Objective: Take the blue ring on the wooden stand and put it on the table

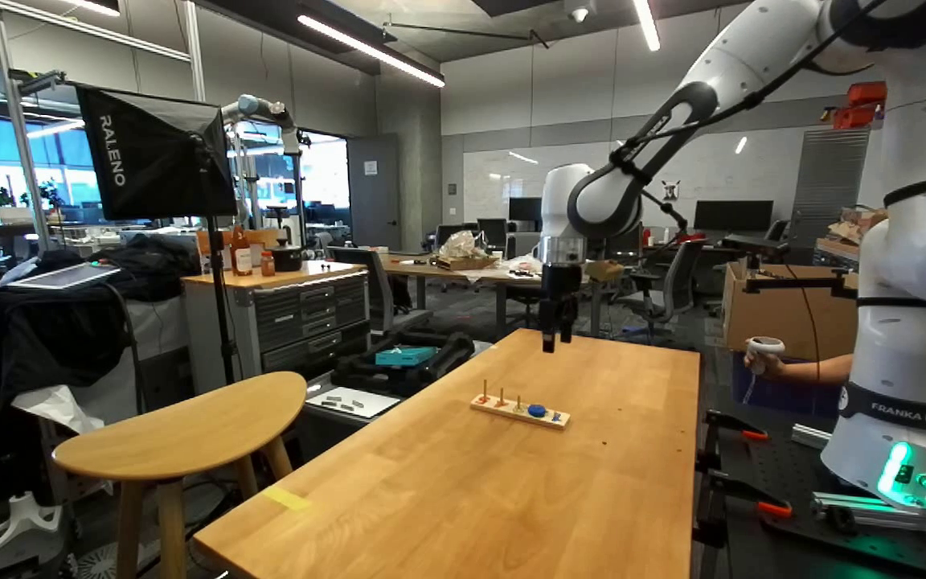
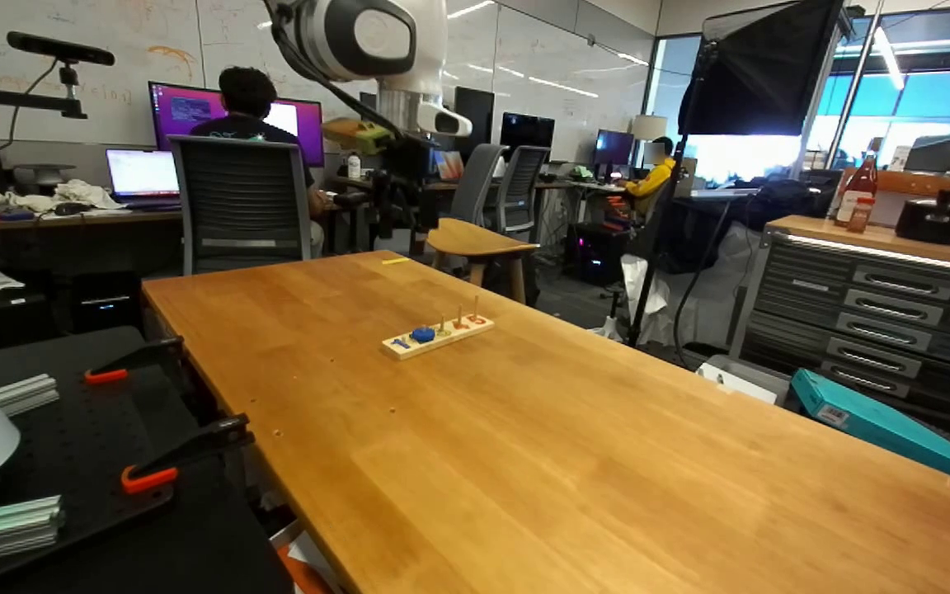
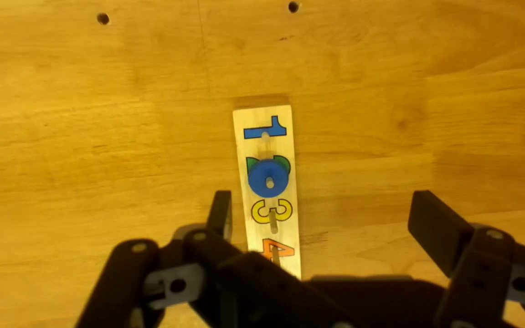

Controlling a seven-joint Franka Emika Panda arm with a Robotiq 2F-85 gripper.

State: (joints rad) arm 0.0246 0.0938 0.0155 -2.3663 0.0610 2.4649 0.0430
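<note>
The blue ring (image 3: 259, 180) sits around the peg at the green number 2 on the wooden stand (image 3: 285, 230). It shows in both exterior views (image 1: 537, 410) (image 2: 423, 334). The stand, a light strip with numbers and upright pegs, lies flat on the table (image 1: 592, 482); its far-number end is hidden behind my gripper in the wrist view. My gripper (image 3: 322, 196) is open and empty, high above the table in both exterior views (image 1: 558, 344) (image 2: 403, 231). In the wrist view the stand runs between the fingers, nearer the left one, and the ring shows above the fingertip line.
Upright pegs stand beside the ring, including a bare one at the number 3 (image 3: 273, 222). Clamps (image 1: 752, 490) grip the table edge by the robot base. An oval wooden stool (image 1: 190, 426) stands apart from the table. Yellow tape (image 1: 288, 498) marks a table corner.
</note>
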